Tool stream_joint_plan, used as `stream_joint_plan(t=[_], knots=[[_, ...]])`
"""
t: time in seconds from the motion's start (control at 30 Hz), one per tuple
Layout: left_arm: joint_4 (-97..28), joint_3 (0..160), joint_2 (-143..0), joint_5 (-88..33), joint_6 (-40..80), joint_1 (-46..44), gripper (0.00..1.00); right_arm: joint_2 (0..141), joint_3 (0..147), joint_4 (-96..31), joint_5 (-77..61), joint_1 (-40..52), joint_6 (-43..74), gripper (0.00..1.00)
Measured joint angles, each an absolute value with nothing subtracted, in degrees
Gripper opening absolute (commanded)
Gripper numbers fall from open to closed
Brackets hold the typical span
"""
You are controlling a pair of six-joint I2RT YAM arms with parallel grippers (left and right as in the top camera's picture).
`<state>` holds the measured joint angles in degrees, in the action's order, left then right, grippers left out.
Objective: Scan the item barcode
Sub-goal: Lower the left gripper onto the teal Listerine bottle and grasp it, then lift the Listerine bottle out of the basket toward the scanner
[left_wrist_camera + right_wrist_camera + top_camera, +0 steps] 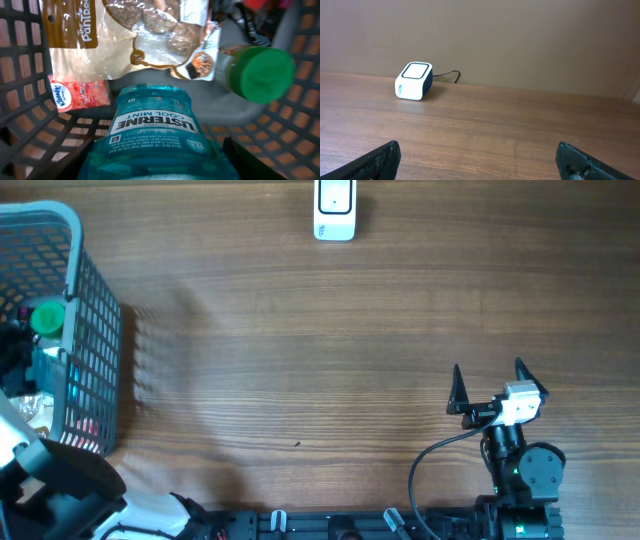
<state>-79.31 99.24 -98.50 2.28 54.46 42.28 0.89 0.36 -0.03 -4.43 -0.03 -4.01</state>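
Observation:
A teal Listerine mouthwash bottle (152,145) lies in the grey mesh basket (95,350), its label facing the left wrist camera. My left gripper (155,162) reaches into the basket and is shut on this bottle, one dark finger (250,161) pressed to each flank. The bottle's barcode is out of view. The white scanner (335,208) stands at the far edge of the table and shows in the right wrist view as a small white box (413,81). My right gripper (490,385) rests open over bare wood at the front right, holding nothing.
The basket also holds a jar with a green lid (262,74), a brown-and-white snack bag (135,37) and a red Kleenex pack (80,94). In the overhead view the left arm (50,480) enters the basket at the table's left edge.

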Motion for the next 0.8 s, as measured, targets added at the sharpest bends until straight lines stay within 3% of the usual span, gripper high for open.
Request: stream_joint_plan(t=[0.6, 0.8], knots=[[-92.9, 127.1, -93.2, -5.9, 51.1, 42.0, 0.56, 0.9, 0.4, 0.0, -4.4, 0.0, -4.0, 1.0], [-91.7, 127.5, -93.0, -8.6, 50.7, 34.4, 0.56, 0.9, 0.4, 0.0, -4.4, 0.0, -4.0, 1.0]])
